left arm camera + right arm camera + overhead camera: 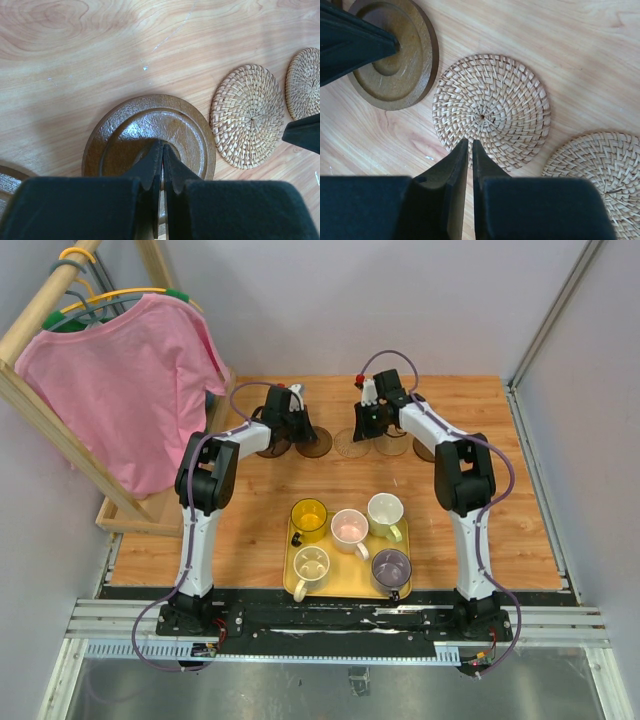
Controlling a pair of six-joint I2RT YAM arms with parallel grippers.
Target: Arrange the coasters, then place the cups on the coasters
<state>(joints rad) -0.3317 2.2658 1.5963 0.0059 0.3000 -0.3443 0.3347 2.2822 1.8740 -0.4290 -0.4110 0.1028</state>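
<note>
Top external view: I am reaching both arms toward twelve o'clock on the wooden table [500, 530], where the coasters [352, 443] are lying in a row from nine to three o'clock. Left wrist view: my left claw [162, 150] is sitting clenched over the dark brown coaster [125, 132]; whether it is touching, I cannot tell. The woven coaster [247, 115] is lying just beside, at three o'clock. Right wrist view: my right claw [470, 145] is hanging over that woven coaster's six o'clock edge, its jaws drawn to a thin slit, grasping nothing. At six o'clock of the row, the yellow tray [290, 585] is holding the yellow cup [309, 517], pink cup [349, 527], pale green cup [385, 510], cream cup [311, 563] and purple cup [391, 567].
</note>
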